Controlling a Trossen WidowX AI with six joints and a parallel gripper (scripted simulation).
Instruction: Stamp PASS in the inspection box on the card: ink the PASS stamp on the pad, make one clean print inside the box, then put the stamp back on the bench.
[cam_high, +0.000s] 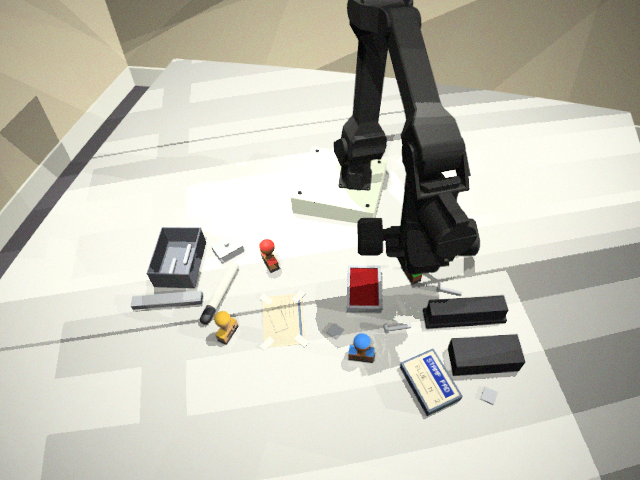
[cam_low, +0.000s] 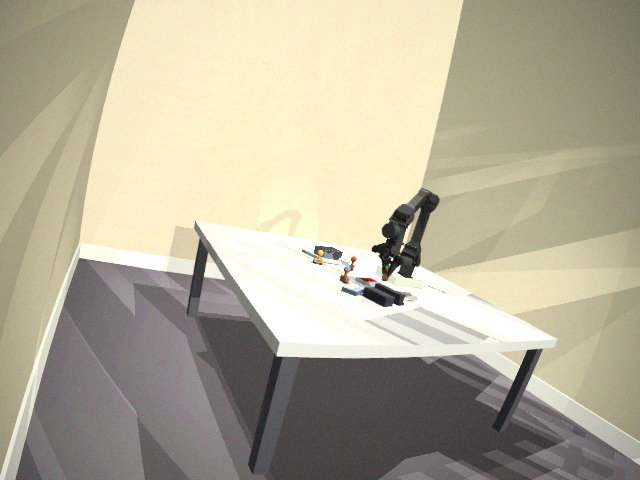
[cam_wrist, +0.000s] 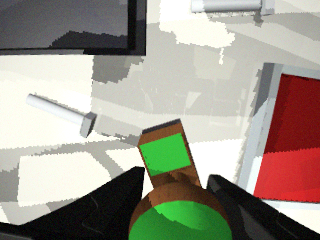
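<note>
My gripper (cam_high: 413, 267) (cam_low: 386, 267) (cam_wrist: 175, 181) is shut on the green stamp (cam_high: 416, 277) (cam_low: 385, 275) (cam_wrist: 166, 154), which has a round green knob and a brown base with a green patch. The stamp is low over the bench, beside the ink pad; I cannot tell whether its base touches the bench. Its underside is hidden. The open red ink pad (cam_high: 364, 285) (cam_low: 367, 280) (cam_wrist: 295, 175) lies to the right in the wrist view. The cream card (cam_high: 269, 330) is taped down farther left in the top view, with a drawn box; its fine marks are too small to read.
Red (cam_high: 268, 253), blue (cam_high: 361, 347) and yellow (cam_high: 224, 328) stamps stand around the card and pad. Bolts (cam_high: 448, 289) (cam_wrist: 57, 111), black blocks (cam_high: 467, 312) (cam_high: 485, 355) and a closed stamp pad (cam_high: 430, 381) lie right. A grey tray (cam_high: 155, 281) and marker (cam_high: 222, 291) are left.
</note>
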